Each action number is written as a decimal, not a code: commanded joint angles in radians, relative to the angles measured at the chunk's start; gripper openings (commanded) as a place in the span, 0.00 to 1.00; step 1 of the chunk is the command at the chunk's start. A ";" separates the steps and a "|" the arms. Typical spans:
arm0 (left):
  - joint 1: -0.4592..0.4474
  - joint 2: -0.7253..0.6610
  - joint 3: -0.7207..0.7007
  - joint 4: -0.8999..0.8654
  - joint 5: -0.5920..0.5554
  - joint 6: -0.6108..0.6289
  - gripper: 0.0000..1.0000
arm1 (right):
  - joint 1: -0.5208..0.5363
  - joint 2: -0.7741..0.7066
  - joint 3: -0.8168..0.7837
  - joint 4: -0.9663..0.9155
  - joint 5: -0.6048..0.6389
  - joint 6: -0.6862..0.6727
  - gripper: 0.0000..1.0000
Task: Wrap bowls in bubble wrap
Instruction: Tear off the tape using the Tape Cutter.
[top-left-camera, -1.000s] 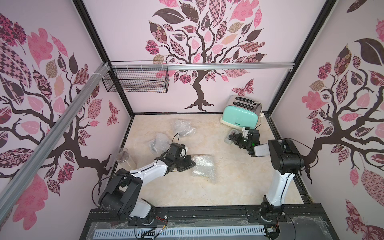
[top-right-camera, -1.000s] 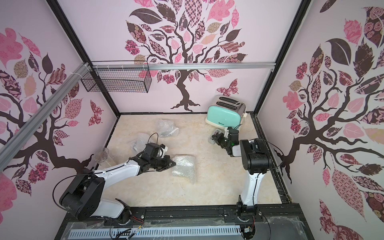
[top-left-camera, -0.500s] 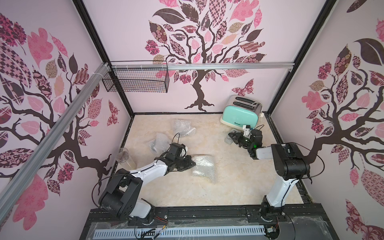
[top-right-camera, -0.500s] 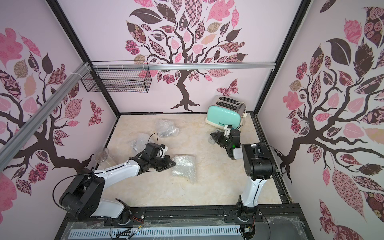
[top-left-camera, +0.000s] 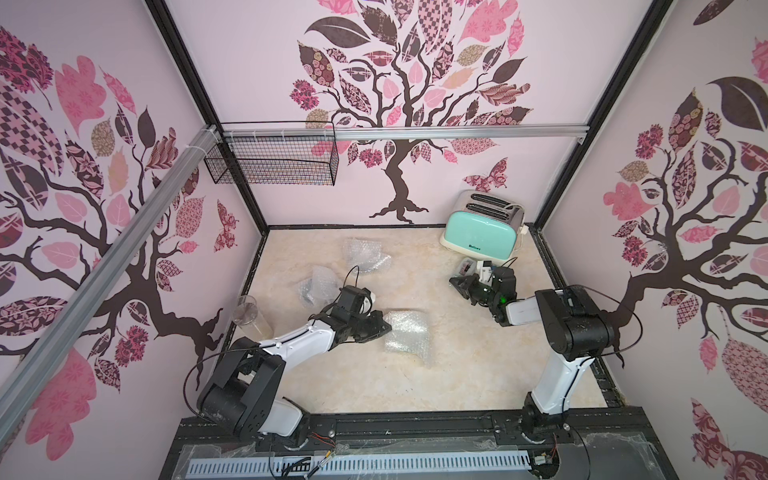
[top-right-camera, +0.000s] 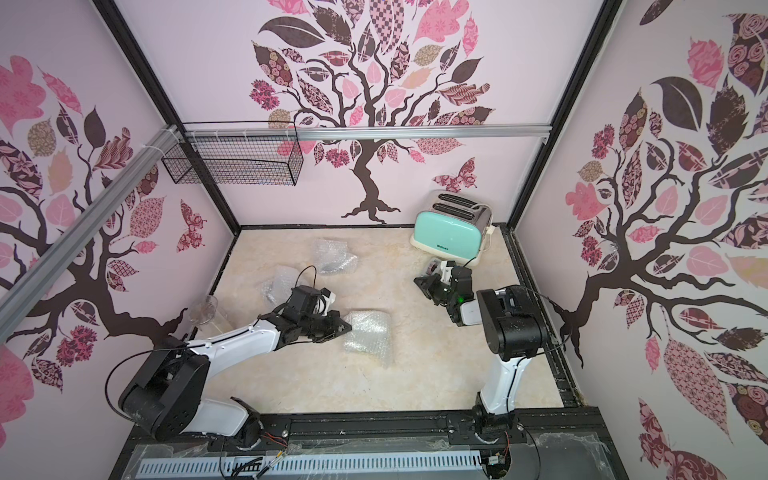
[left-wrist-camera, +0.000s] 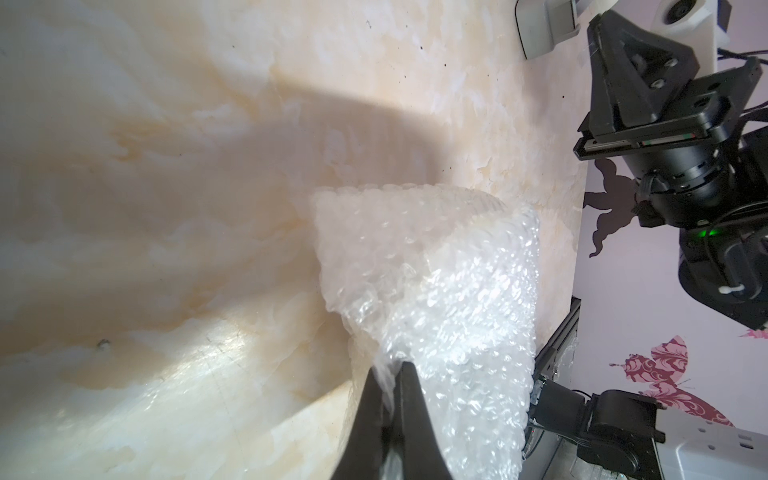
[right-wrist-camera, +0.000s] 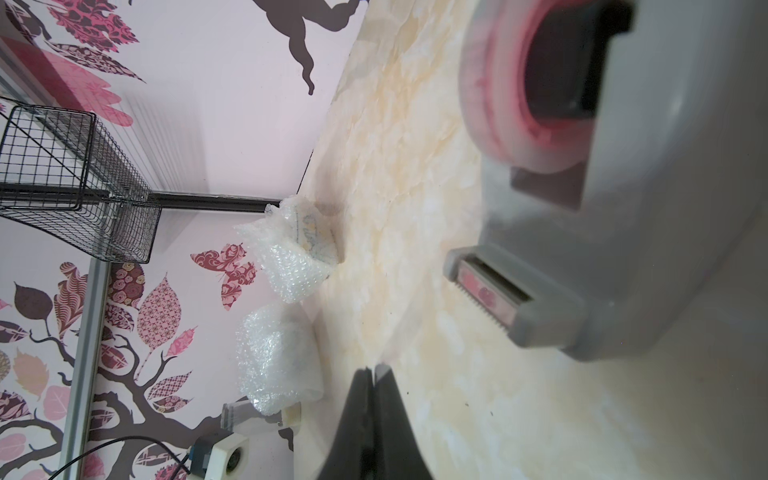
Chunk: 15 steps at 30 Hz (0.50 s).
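**Instructor:** While your left gripper (left-wrist-camera: 392, 368) is clamped on an edge of the bubble wrap (left-wrist-camera: 436, 291) forming the middle bundle (top-left-camera: 407, 336), hold that fold low against the table (top-left-camera: 457, 374). A lift would probably let the sheet spring open.

**Operator:** And the right side?

**Instructor:** Your right gripper (right-wrist-camera: 374, 370) has its jaws together just beside the tape dispenser (right-wrist-camera: 623, 216), near the serrated cutter. Whether a strip is pinched between them cannot be told. The step in hand looks like sealing, so draw the tape out straight and carry it across to the held fold. Press it down before you release the left jaws.

**Operator:** What lies here, counted?

**Instructor:** There are three bundles: the middle one, the far bundle (top-left-camera: 363, 255) and the left bundle (top-left-camera: 318, 286). One bowl (right-wrist-camera: 307, 237) shows its painted pattern through the far bundle. The other two cannot be made out. There is also one drinking glass (top-left-camera: 249, 313) by the left wall, one toaster (top-left-camera: 478, 237), one tape dispenser and one wire basket (top-left-camera: 274, 162) hung on the rail.
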 joint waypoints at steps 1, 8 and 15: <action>0.002 -0.014 0.007 -0.006 0.011 0.013 0.00 | 0.010 0.012 -0.020 -0.005 0.028 0.001 0.00; 0.003 -0.013 0.009 -0.006 0.014 0.014 0.00 | 0.010 0.014 -0.025 -0.058 0.059 -0.033 0.00; 0.002 -0.008 0.008 -0.003 0.016 0.015 0.00 | 0.010 0.057 -0.003 -0.153 0.107 -0.068 0.00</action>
